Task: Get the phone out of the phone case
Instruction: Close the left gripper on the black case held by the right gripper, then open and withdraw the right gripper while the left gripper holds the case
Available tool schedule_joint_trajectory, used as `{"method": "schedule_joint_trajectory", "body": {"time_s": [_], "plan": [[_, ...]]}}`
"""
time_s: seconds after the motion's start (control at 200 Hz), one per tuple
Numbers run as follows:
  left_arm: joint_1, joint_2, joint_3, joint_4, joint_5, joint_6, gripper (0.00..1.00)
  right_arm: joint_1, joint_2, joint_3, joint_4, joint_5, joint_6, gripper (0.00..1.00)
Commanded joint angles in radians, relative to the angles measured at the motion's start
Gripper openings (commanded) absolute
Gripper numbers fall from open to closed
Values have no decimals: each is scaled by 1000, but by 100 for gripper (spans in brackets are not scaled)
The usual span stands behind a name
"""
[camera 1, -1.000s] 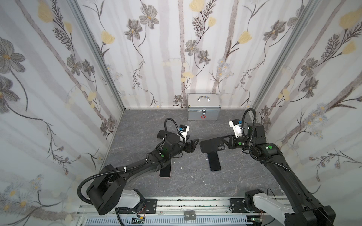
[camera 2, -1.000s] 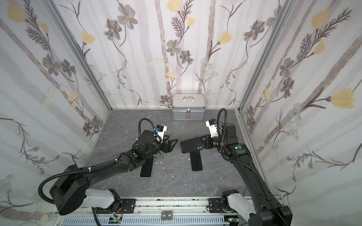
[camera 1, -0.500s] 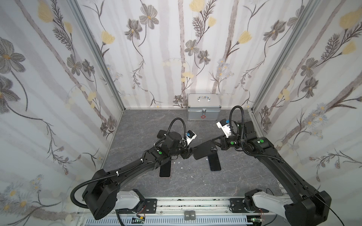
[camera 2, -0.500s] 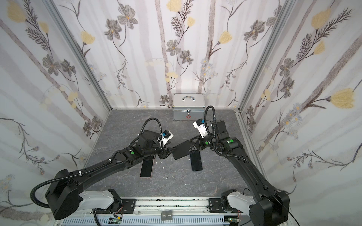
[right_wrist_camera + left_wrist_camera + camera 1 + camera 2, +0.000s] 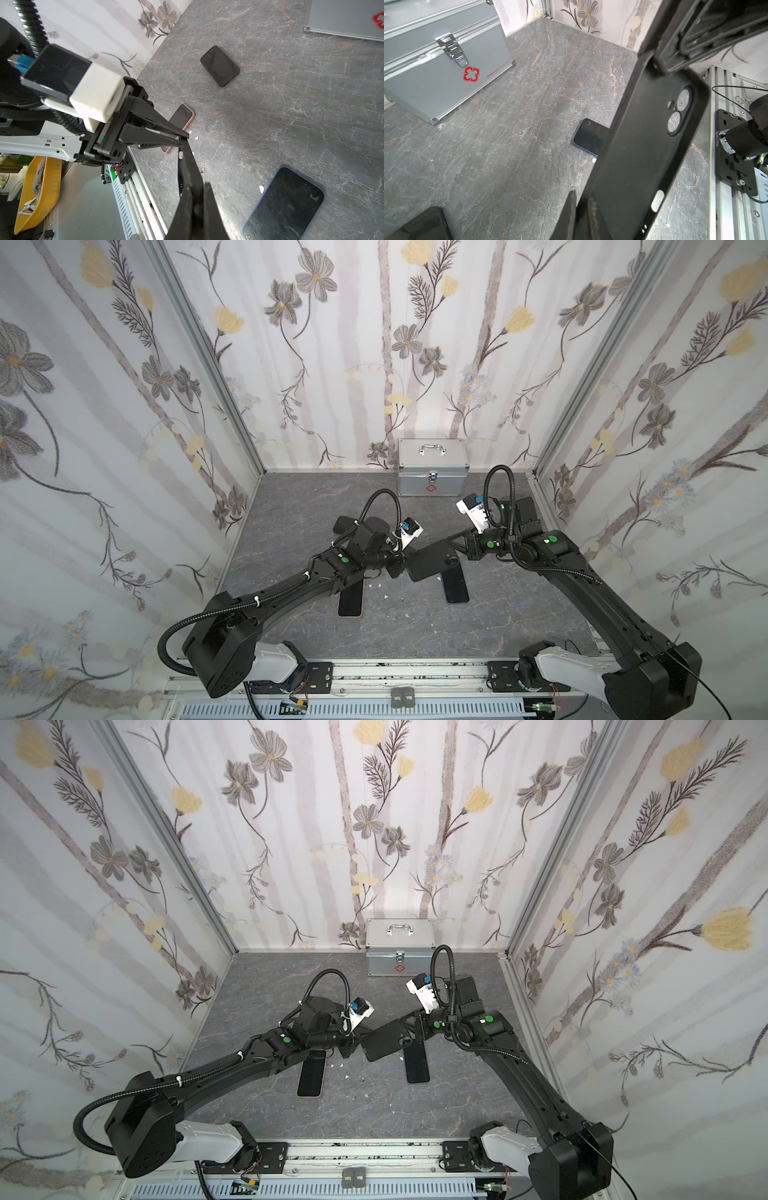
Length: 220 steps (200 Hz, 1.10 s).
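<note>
Your left tool [image 5: 402, 568] pinching one end of the black phone case [image 5: 432, 561], your right tool [image 5: 454, 548] pinching the other end

Left wrist view: blue phone [image 5: 589, 137] half hidden behind black phone case [image 5: 643, 155]. Both top views: far end of pink-rimmed phone [image 5: 350, 600] under left arm [image 5: 291, 593]. Right wrist view: silver first-aid box [image 5: 345, 18] cropped by frame edge. White specks [image 5: 379, 585] on tabletop [image 5: 415, 626]: too small to identify.
</note>
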<state>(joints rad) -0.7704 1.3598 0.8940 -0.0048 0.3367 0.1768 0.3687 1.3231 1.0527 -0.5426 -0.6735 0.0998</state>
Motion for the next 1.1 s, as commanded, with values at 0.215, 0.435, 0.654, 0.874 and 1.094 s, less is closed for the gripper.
{"method": "schedule_joint_trajectory", "body": {"time_s": [0.215, 0.435, 0.654, 0.874, 1.094], "plan": [[-24, 12, 26, 5, -40, -11, 0, 1, 9, 13, 56, -5, 13, 0], [-37, 34, 42, 16, -130, -94, 0, -4, -41, 11, 124, 143, 80, 25], [-37, 46, 20, 115, -224, -322, 0, -40, -172, -87, 308, 363, 237, 55], [-38, 19, -68, 332, -333, -620, 0, -60, -235, -197, 481, 455, 393, 82], [-45, 61, -40, 341, -415, -827, 0, -72, -357, -460, 845, 414, 457, 100]]}}
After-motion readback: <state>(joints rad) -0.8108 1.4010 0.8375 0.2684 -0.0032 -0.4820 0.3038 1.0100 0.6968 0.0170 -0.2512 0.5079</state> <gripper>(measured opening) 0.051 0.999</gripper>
